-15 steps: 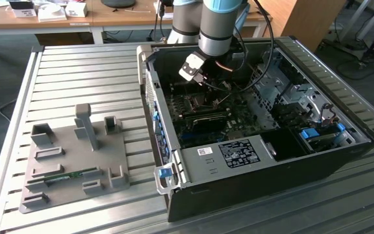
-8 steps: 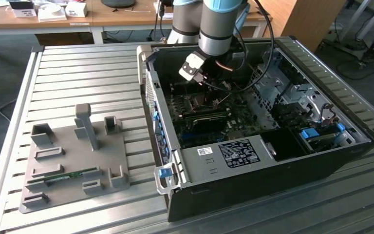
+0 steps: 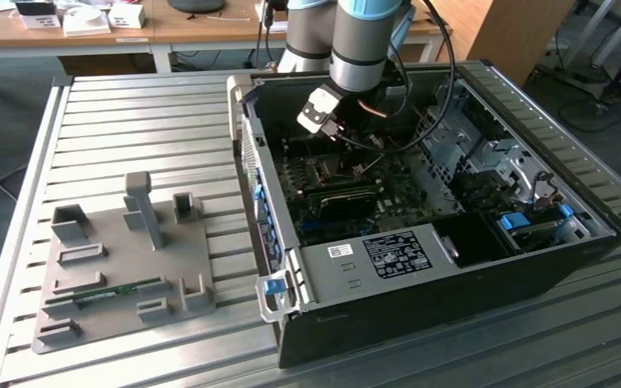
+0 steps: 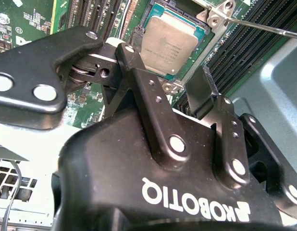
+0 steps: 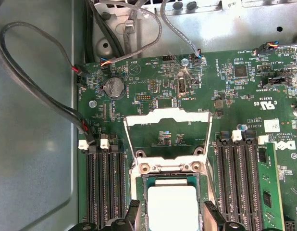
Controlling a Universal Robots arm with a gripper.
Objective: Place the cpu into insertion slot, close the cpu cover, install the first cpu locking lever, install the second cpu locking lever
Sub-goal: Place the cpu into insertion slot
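Pincer (image 4: 165,67) is spread, straddling the cpu (image 5: 171,206) without pinching it. Cpu lies flat in the insertion slot (image 5: 144,197), inside the computer case (image 3: 429,299) on the tabletop (image 3: 127,105). Cpu cover (image 5: 168,113) is swung open off the slot at its hinge edge.

Looks like the seat/release step: keep fingers off chip edges, move straight up only, no sideways drag.

Room is tight. Memory slots (image 5: 103,187) flank both sides, a locking lever (image 4: 264,26) juts nearby, and cables (image 5: 139,43) are farther off. Open room is above.
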